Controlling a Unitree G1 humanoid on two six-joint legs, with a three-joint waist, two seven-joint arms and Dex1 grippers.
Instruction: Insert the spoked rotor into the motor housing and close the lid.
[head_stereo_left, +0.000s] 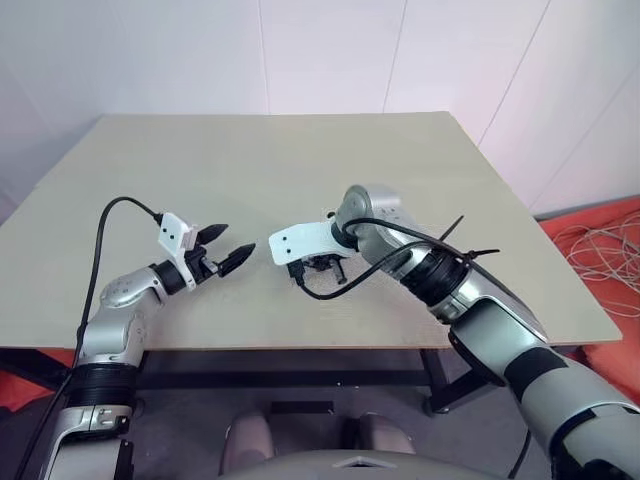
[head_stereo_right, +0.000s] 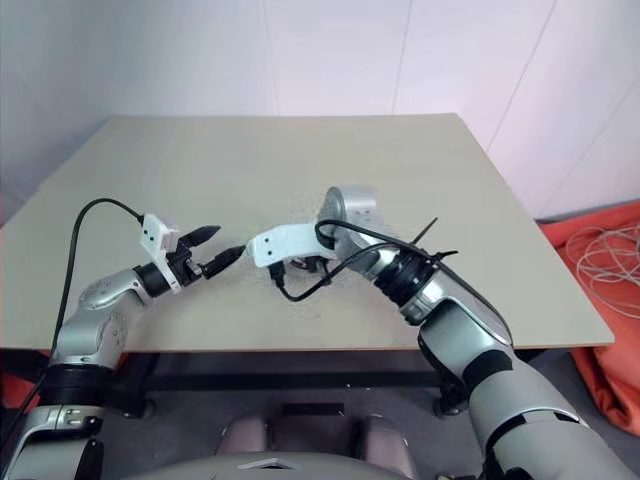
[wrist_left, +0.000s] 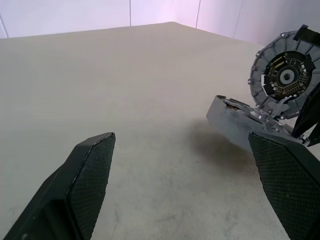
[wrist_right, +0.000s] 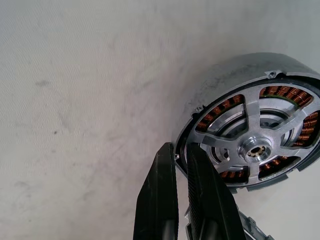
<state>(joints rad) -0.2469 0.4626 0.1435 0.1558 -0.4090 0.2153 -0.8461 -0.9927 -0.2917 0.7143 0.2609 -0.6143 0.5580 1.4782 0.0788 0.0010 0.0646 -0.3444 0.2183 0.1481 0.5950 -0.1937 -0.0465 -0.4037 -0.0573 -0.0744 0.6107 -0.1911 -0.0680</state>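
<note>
- Right wrist view: the motor housing (wrist_right: 255, 150) is seen, its pale spokes lying over the copper windings
- The housing is held above the table (head_stereo_left: 300, 160), in the right gripper (wrist_right: 181, 149)
- It is held at its edge; the right gripper's black fingers are pressed nearly together and appear to pinch its rim
- The left gripper (head_stereo_left: 225, 248) is spread wide and empty, level, near the housing but apart from it
- The housing is judged stiff, metal and fairly heavy for its size; a thin rim pinch may let it swing or slip, so a hold across the ribbed rim is advised
- The housing is judged likely to slide on the smooth top when pressed; it could be steadied by its grey outer wall, never by the windings, which are judged delicate
- The tabletop is pale, matt and faintly scuffed
- White walls are seen behind; a coil of pale cable (head_stereo_left: 600, 255) lies on an orange floor cover (head_stereo_left: 625, 345) at the right
</note>
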